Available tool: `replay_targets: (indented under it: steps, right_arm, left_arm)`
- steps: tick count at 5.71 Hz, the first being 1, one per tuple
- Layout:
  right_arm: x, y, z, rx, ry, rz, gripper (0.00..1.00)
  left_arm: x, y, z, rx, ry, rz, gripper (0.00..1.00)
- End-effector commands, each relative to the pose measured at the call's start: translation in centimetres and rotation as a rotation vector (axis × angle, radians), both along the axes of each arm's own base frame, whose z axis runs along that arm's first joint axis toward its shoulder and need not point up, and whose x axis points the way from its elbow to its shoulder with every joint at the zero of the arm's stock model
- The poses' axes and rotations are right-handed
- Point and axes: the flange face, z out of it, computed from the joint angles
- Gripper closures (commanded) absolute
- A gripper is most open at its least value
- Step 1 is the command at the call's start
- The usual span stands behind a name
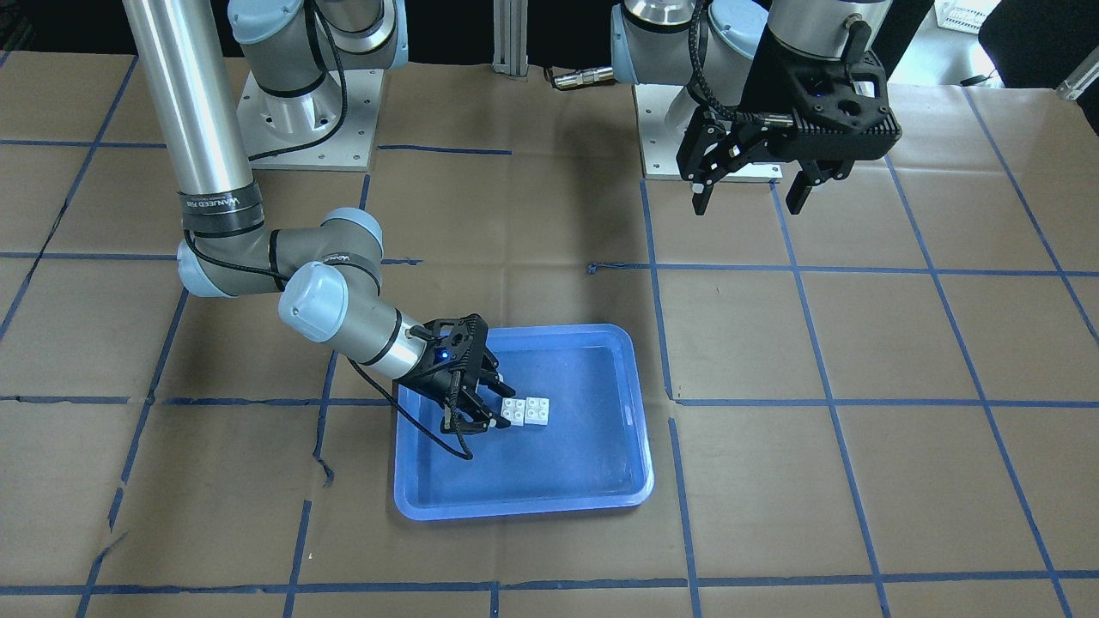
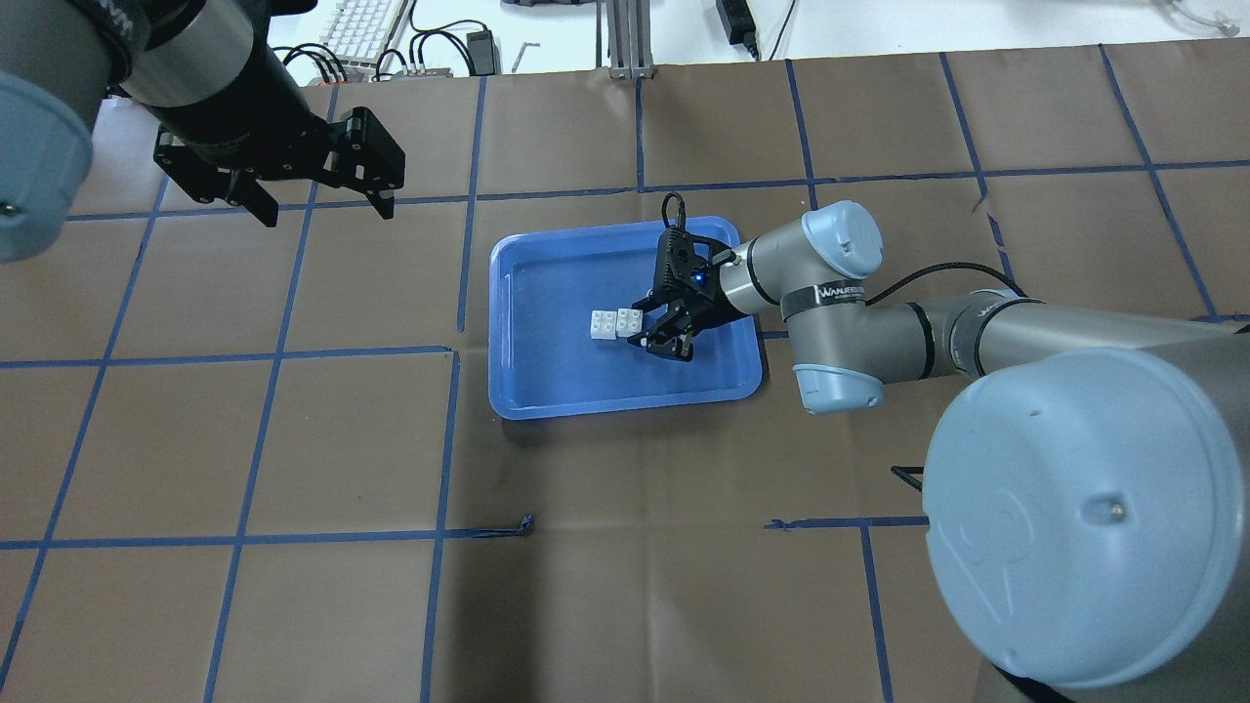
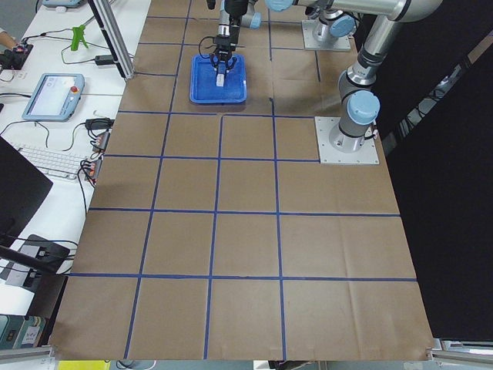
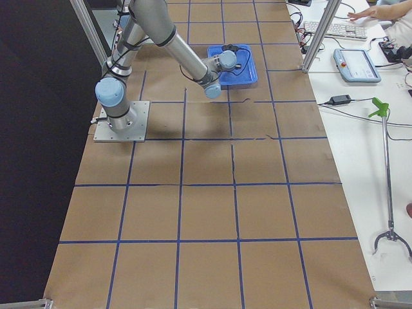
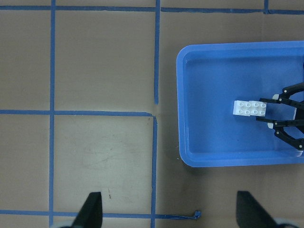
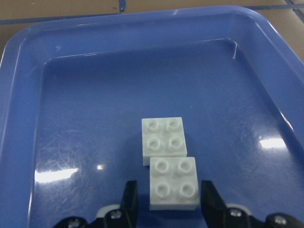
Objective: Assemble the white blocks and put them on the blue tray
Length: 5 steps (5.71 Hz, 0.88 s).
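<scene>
Between the right fingers (image 6: 128, 195) — wrist view only — lies 1 white block (image 6: 174, 183).

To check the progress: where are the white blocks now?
In the overhead view, the blocks lie touching, side by side, near the middle of the tray, just left of the open right gripper.

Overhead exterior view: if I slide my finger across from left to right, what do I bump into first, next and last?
left gripper → left rim of the blue tray → white blocks → right gripper
</scene>
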Motion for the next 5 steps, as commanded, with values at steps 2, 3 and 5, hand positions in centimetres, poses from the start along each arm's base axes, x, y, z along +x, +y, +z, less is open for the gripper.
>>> replay_targets:
  steps: [2,3,5]
  right_arm:
    - [0.0,-0.1,0.3,-0.005,-0.006,-0.002,0.25]
    - [-0.1,-0.5,1.3,-0.008,-0.005,-0.026,0.01]
    - [-2.3,-0.1,9.0,0.067,0.124,-0.273,0.00]
  left_arm:
    - [0.0,-0.1,-0.3,0.003,-0.001,-0.002,0.01]
    - [0.0,-0.1,-0.3,0.003,-0.001,-0.002,0.01]
    - [0.0,-0.1,-0.3,0.003,-0.001,-0.003,0.01]
